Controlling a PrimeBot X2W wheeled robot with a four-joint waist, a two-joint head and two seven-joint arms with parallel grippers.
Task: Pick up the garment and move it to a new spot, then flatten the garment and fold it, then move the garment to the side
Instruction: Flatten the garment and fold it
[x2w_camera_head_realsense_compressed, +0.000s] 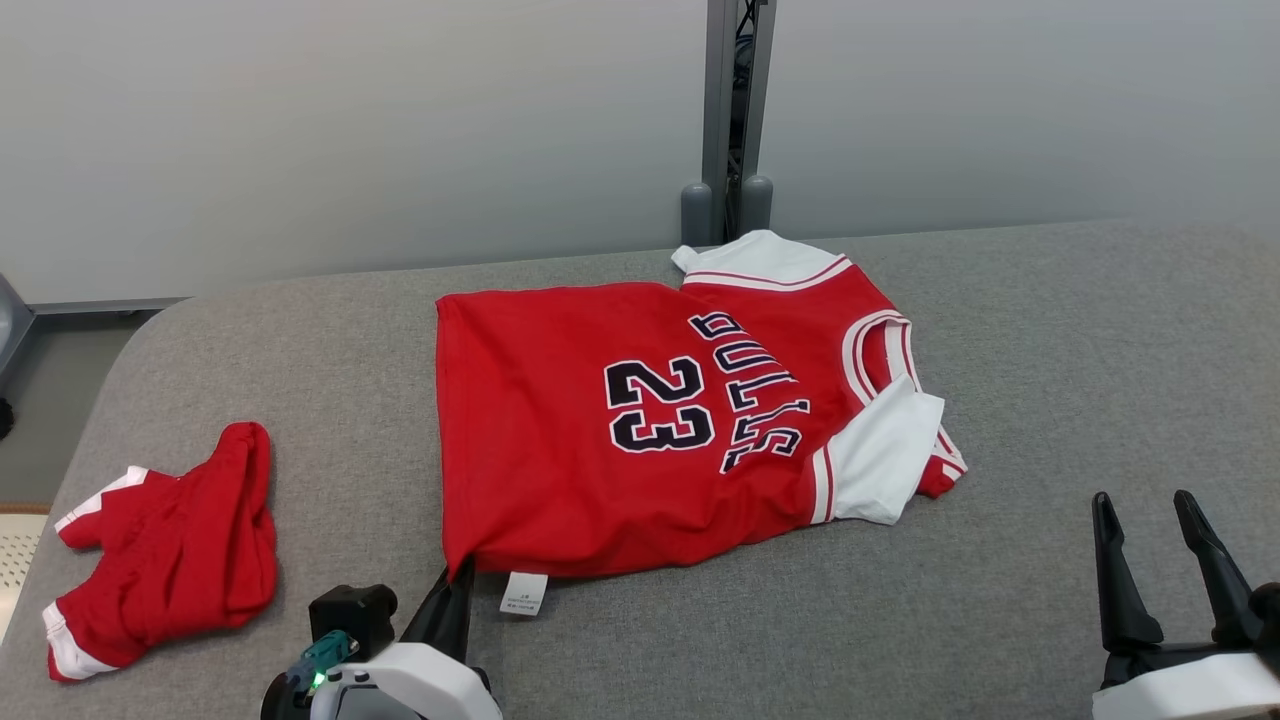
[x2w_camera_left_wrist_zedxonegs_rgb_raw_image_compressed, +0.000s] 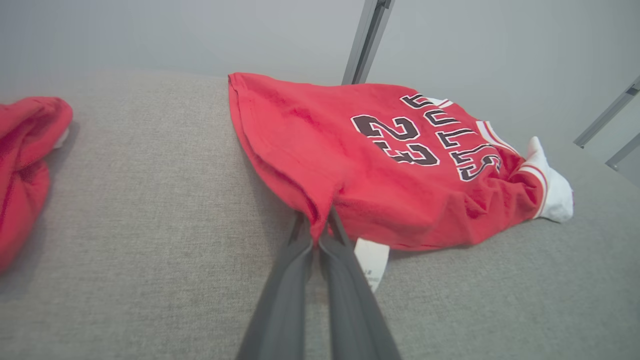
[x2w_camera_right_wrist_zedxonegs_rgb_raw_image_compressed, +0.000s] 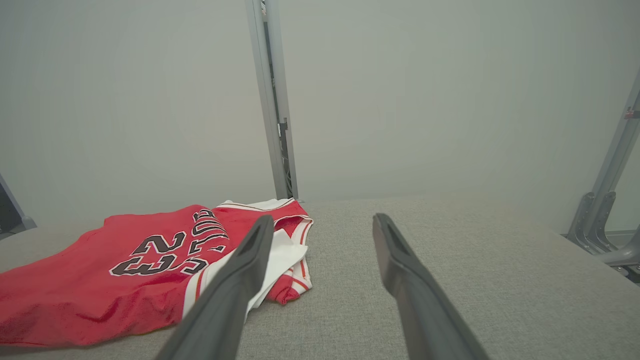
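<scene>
The garment (x2w_camera_head_realsense_compressed: 640, 420) is a red jersey with white sleeves and the number 23, spread on the grey table, its hem toward my left side. It also appears as the jersey (x2w_camera_left_wrist_zedxonegs_rgb_raw_image_compressed: 400, 165) in the left wrist view and the jersey (x2w_camera_right_wrist_zedxonegs_rgb_raw_image_compressed: 125, 270) in the right wrist view. My left gripper (x2w_camera_head_realsense_compressed: 462, 578) is shut on the near hem corner, beside a white label (x2w_camera_head_realsense_compressed: 525, 592); the left gripper (x2w_camera_left_wrist_zedxonegs_rgb_raw_image_compressed: 320, 227) pinches that red fabric. My right gripper (x2w_camera_head_realsense_compressed: 1145, 510) stands open above bare table to the right of the jersey, and the right gripper (x2w_camera_right_wrist_zedxonegs_rgb_raw_image_compressed: 322, 222) holds nothing.
A second red garment with white trim (x2w_camera_head_realsense_compressed: 165, 550) lies crumpled at the table's left end, near its edge. A grey post (x2w_camera_head_realsense_compressed: 735, 110) rises behind the table against a pale wall. Bare grey table surface (x2w_camera_head_realsense_compressed: 1080, 350) stretches to the right.
</scene>
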